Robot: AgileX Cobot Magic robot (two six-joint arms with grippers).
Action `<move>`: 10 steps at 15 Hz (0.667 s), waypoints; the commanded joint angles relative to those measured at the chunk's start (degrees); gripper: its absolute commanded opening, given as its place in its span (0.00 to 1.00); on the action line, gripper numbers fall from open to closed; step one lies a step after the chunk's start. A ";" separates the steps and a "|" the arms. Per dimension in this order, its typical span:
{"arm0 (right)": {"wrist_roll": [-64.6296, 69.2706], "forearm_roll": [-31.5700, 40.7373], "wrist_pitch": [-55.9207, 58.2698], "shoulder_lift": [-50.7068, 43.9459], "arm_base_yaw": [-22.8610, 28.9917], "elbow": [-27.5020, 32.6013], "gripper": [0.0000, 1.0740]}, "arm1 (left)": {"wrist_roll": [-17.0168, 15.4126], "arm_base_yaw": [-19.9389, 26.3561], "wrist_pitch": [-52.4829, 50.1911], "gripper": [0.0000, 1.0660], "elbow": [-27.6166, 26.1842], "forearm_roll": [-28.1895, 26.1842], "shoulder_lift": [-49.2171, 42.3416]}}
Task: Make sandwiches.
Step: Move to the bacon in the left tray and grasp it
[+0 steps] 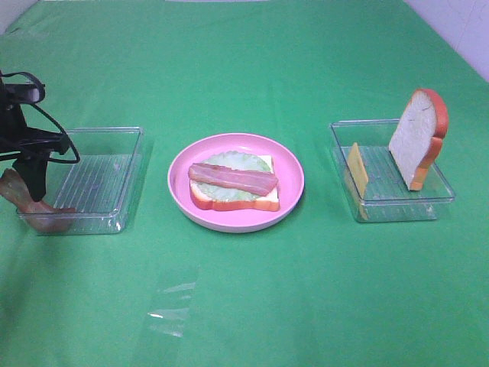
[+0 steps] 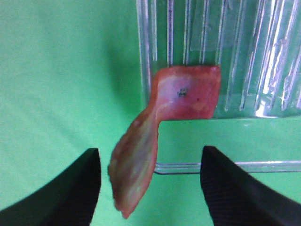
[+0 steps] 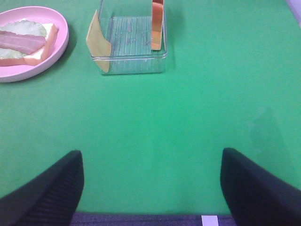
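Two claws stand open: the right claw (image 3: 151,157) idle over bare counter (image 3: 188,117), the left claw (image 2: 149,155) straddling the bacon strip (image 2: 186,94) draped on the tray (image 1: 107,172) corner, nine o'clock from the sandwich (image 1: 233,191); next, likely, pinch and carry it there.

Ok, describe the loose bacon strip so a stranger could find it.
Find the clear tray left of the pink plate. At its near outer corner, under the left gripper, a reddish-brown bacon strip hangs bent over the rim. The other bacon strip lies flat on the lettuce on the plate.
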 commanded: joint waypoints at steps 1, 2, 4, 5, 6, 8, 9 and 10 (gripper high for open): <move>-0.34 0.29 -0.17 -1.49 0.11 0.23 0.72 | -0.97 0.00 -0.17 0.51 0.52 -0.29 0.29; -0.34 0.29 -0.17 -1.49 0.11 0.23 0.72 | -0.97 0.00 -0.17 0.51 0.52 -0.29 0.29; -0.34 0.29 -0.17 -1.49 0.11 0.23 0.72 | -1.03 0.00 -0.80 0.47 0.52 -0.29 0.29; -0.34 0.29 -0.17 -1.49 0.11 0.23 0.72 | -1.03 0.00 -1.72 0.41 0.52 -0.29 0.29; -0.34 0.29 -0.17 -1.49 0.11 0.23 0.72 | -1.03 0.00 -3.15 0.26 0.52 -0.29 0.29; -0.34 0.29 -0.17 -1.49 0.11 0.23 0.72 | -1.03 0.00 -3.72 0.10 0.52 -0.63 0.29; -0.34 0.29 -0.17 -1.49 0.11 0.23 0.72 | -1.03 0.00 -3.72 0.04 0.52 -0.74 0.29; -0.34 0.29 -0.17 -1.49 0.11 0.23 0.72 | -0.92 -0.06 -3.72 0.00 0.52 -0.86 0.29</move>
